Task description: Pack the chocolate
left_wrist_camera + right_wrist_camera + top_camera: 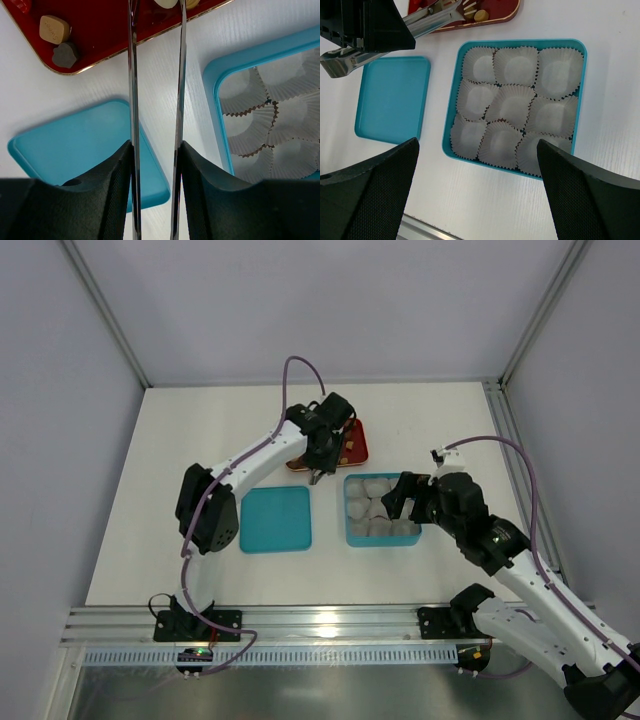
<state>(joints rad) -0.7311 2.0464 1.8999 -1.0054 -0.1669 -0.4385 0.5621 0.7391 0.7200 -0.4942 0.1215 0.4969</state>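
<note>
Logged nearest the lens: right fingers [365, 195], black, spread wide and grasping nothing, hung above the teal box [451, 115]. Judged them parked there as a lookout over the box rather than as a worker.

Counted nine pale paper cups [512, 105] in three rows inside that box. Found no piece in any of them, so judged the packing barely begun.

Noted teal lid [392, 95] flat on the desk [485, 200] just beside the box, on its left. Presumably set aside to keep the cups open from above.

Recorded left fingers [100, 200] clenched on long metal tongs [131, 100], blades drawn close together. Judged the tongs needed for pieces far smaller than the fingers.

Located the chocolate [54, 29] on the red tray [100, 30] beyond the lid: one tan square, one dark piece just beside it, one cream piece at the blade ends.

Could not tell whether the tongs held the cream piece; lost the tips at the top edge of the left wrist view.

Could not count the rest; saw most of the tray covered by the left arm from above, and cropped in both wrist views.
</note>
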